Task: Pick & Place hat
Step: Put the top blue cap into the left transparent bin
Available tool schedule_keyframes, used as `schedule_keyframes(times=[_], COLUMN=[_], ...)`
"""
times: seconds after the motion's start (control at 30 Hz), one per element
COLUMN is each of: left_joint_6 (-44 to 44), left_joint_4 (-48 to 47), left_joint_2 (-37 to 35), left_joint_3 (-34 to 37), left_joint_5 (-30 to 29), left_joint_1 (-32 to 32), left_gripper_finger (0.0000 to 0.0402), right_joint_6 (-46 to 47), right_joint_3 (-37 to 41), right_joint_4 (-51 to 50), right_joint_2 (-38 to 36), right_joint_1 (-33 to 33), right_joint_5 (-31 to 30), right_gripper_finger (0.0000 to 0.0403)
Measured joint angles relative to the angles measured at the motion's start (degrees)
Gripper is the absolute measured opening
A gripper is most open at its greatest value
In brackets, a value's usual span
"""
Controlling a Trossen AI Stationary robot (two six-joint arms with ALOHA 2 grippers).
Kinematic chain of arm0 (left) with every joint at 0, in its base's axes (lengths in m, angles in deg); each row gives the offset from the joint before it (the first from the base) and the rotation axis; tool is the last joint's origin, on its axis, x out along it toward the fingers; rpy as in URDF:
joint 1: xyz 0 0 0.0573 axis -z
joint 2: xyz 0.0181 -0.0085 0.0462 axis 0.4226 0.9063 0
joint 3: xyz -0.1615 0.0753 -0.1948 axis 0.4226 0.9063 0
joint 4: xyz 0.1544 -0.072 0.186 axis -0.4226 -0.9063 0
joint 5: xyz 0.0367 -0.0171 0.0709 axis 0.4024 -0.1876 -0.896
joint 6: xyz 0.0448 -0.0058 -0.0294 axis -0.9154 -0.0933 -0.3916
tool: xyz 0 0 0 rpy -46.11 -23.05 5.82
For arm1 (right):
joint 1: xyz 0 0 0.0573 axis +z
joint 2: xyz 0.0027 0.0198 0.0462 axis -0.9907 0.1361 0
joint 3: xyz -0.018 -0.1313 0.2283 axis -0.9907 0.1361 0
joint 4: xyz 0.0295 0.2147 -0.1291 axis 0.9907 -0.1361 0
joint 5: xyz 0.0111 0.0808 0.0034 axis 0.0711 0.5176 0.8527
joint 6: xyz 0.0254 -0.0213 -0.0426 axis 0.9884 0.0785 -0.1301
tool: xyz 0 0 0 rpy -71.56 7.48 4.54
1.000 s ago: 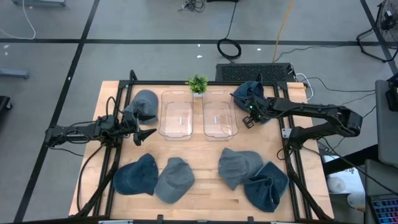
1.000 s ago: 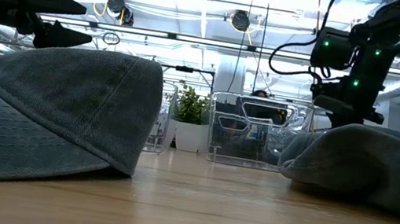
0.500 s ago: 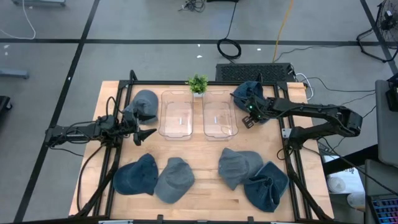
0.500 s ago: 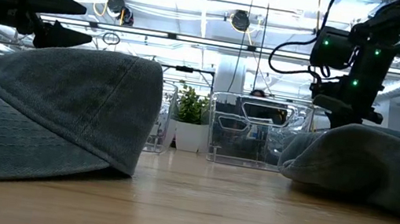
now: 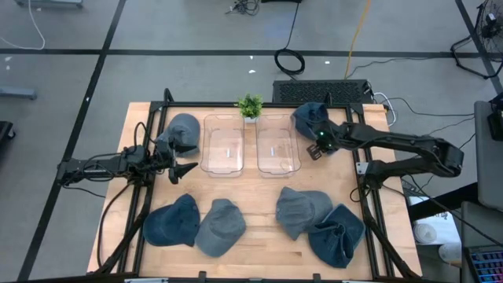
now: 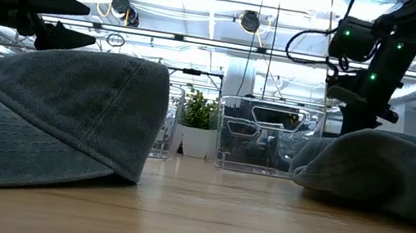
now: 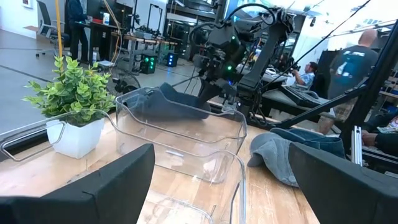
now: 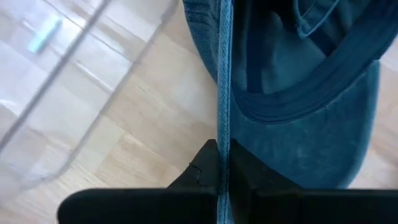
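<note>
- Right gripper (image 5: 314, 147): clamped on the brim edge of a dark blue hat (image 5: 311, 116), near the table's (image 5: 251, 236) far right corner, just beside the right clear bin (image 5: 277, 145).
- Same hat (image 8: 298, 93) in right wrist view: denim brim pinched between the 2 fingers, wood tabletop below.
- Left gripper (image 5: 187, 167): fingers spread wide, holding nothing, near the left edge, beside a grey-blue hat (image 5: 181, 130).
- Left clear bin (image 5: 222, 144): next to the right one, along the far edge.
- Potted plant (image 5: 250, 105): far edge, between the 2 bins.
- 4 further hats along the near edge: 2 left (image 5: 196, 225), 2 right (image 5: 321, 224).
</note>
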Motion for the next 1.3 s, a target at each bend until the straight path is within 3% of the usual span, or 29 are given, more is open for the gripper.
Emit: schedule_keyframes(times=[0.97,1.3], left_joint_6=[0.0,0.01], left_joint_4=[0.02,0.02], left_joint_2=[0.0,0.0], left_joint_3=[0.0,0.0], left_joint_5=[0.0,0.0], left_joint_1=[0.0,0.0], left_gripper_finger=[0.0379,0.0379], right_joint_6=[1.4,-9.31], right_joint_3=[-0.34,-8.99], right_joint_4=[6.96,11.6], right_joint_2=[-8.66,-8.89], right_joint_1=[-0.13,-0.17], right_joint_5=[-8.25,-13.83], right_gripper_finger=[0.0,0.0])
